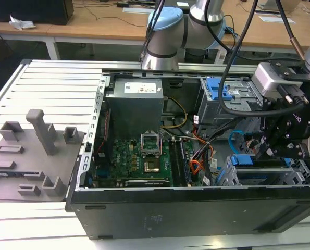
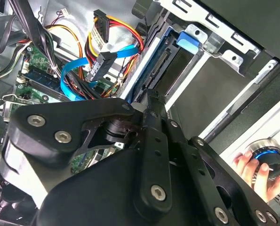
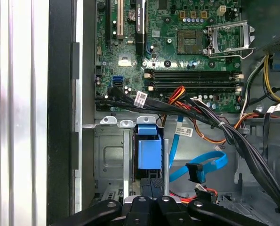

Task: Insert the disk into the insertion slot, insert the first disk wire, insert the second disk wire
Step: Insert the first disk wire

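Straight ahead of the closed hand (seemingly empty), the disk lies lengthwise in the slot.

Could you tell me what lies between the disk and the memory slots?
In the first wrist view, a black cable bundle crosses between the disk and the memory slots.

You have bright, even room light; the ribbed worktop glares near white, while the computer case shades its own inside.
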Robot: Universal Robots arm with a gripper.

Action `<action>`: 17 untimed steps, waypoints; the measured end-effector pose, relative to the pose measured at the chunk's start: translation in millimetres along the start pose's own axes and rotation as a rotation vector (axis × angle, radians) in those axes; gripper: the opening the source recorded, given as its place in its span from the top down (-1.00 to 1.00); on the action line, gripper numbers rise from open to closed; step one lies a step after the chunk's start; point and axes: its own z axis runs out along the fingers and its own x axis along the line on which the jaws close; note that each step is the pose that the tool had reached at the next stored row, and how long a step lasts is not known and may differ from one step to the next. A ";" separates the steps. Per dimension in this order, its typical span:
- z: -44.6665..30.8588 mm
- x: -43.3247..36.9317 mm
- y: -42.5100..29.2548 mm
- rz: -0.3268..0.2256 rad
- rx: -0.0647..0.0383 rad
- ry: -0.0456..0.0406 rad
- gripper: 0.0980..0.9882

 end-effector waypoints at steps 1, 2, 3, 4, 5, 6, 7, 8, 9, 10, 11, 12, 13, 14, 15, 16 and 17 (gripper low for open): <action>0.0 0.0 -0.1 0.000 0.000 0.0000 0.98; 0.0 0.0 -0.1 0.000 0.000 0.0001 0.96; 0.0 0.0 -0.1 0.000 0.000 0.0000 0.84; 0.0 0.0 -0.1 0.000 0.000 0.0000 0.69; 0.0 0.0 -0.1 0.000 0.000 0.0000 0.69; 0.0 0.0 -0.2 0.000 0.000 0.0000 0.54; 0.1 0.0 -0.2 0.000 0.000 0.0000 0.54; -0.1 0.0 -4.3 0.000 0.000 0.0003 0.54; -0.3 -0.1 -9.8 0.000 0.000 0.0007 0.54; -0.5 -0.2 -13.7 0.000 0.000 0.0007 0.54; -0.6 -0.3 -16.7 0.000 0.000 0.0007 0.54; -0.8 -0.4 -20.0 0.000 0.000 0.0007 0.54; -0.8 -0.4 -20.8 0.000 0.000 0.0008 0.54; -0.8 -0.5 -21.0 0.000 0.000 0.0007 0.54; -0.8 -0.4 -21.0 0.000 0.000 0.0006 0.54; -0.8 -0.4 -21.0 0.000 0.000 0.0007 0.54; -1.0 -0.3 -21.0 0.000 0.000 0.0006 0.54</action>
